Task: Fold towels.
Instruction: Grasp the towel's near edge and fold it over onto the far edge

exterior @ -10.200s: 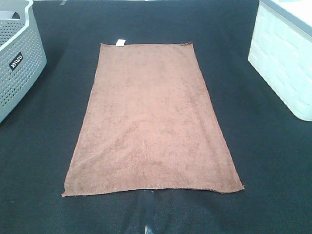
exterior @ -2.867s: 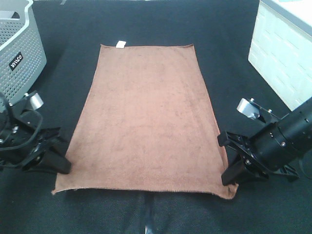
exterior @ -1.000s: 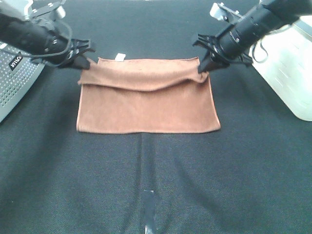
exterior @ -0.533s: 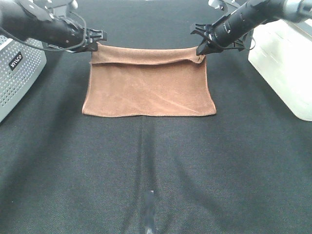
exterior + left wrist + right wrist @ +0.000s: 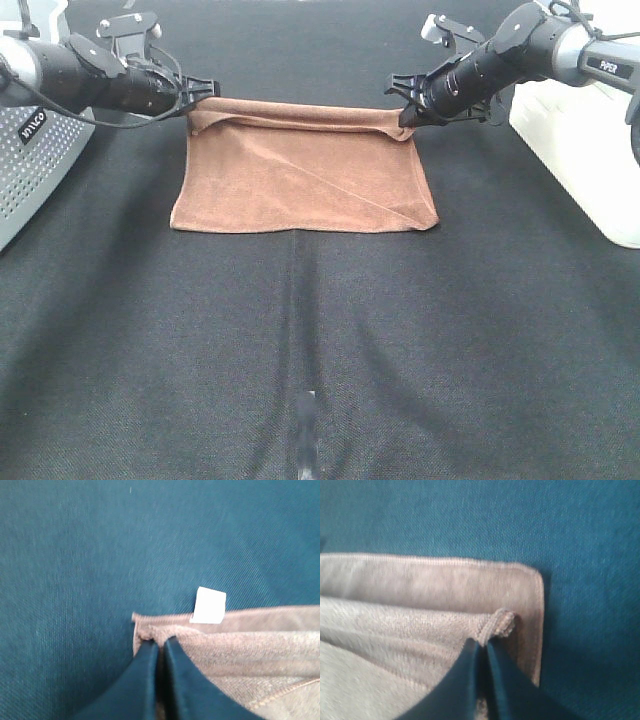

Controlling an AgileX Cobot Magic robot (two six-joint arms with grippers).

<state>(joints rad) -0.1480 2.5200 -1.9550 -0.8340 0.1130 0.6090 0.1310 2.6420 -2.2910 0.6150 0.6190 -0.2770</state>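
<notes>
The brown towel (image 5: 305,175) lies folded in half on the black table, its carried edge lying just short of the far edge. My left gripper (image 5: 205,95) is at the far left corner, shut on the top layer's corner (image 5: 145,635). The white tag (image 5: 210,605) shows beside it on the lower layer. My right gripper (image 5: 405,110) is at the far right corner, its dark fingers (image 5: 470,675) pinching the bunched top corner (image 5: 500,622). The lower layer's edge (image 5: 435,565) sticks out a little beyond that corner.
A grey perforated basket (image 5: 30,140) stands at the left edge of the table. A white bin (image 5: 590,150) stands at the right, close behind the right arm. Black cloth (image 5: 320,350) covers the table in front of the towel.
Both grippers have carried the towel's near edge over to the far edge and come down low. The fold now lies flatter, with a diagonal crease on the right.
</notes>
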